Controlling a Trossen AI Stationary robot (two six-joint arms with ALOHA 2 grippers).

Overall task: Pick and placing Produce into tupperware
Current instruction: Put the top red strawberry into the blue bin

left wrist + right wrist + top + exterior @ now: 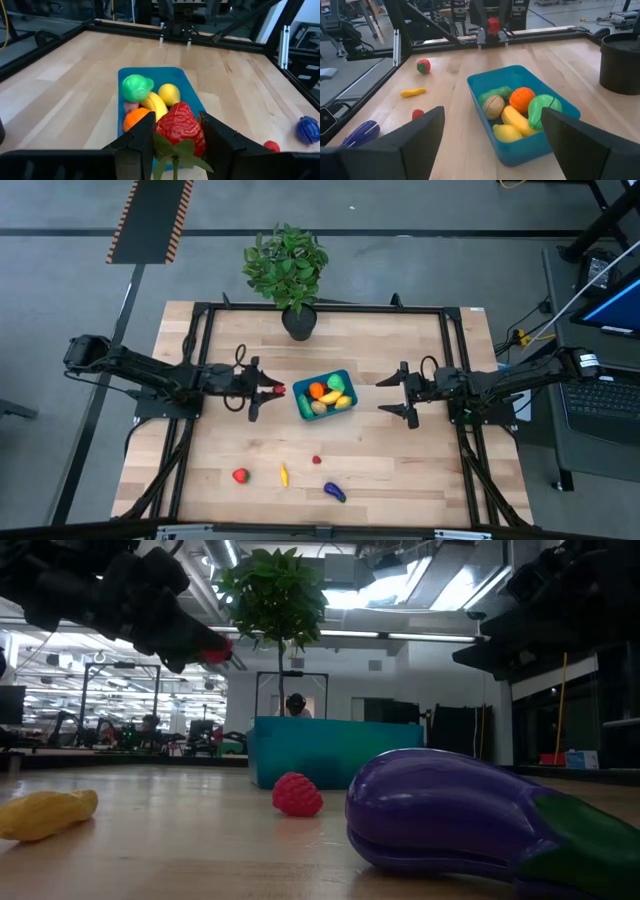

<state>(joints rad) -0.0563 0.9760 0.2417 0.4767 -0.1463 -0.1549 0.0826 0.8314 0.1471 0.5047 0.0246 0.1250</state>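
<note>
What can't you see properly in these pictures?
- Inside of the tupperware, low view: its own wall hides the produce in it.
- Eggplant, low view: cut off by the picture's edge.
- Strawberry in the left tool, left wrist view: the dark fingers cover its sides.
- Right tool, right wrist view: only its blurry fingers show, spread wide.
- Small brownish piece, left wrist view: mostly buried under other fruit.

tupperware [343, 406] between both arms; plant [287, 265] behind; four produce pieces [283, 475] before it

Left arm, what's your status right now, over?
Left gripper shut on strawberry, hovering at tupperware edge. Right gripper open, waiting opposite. Four produce pieces left on table. Path clear.
</note>
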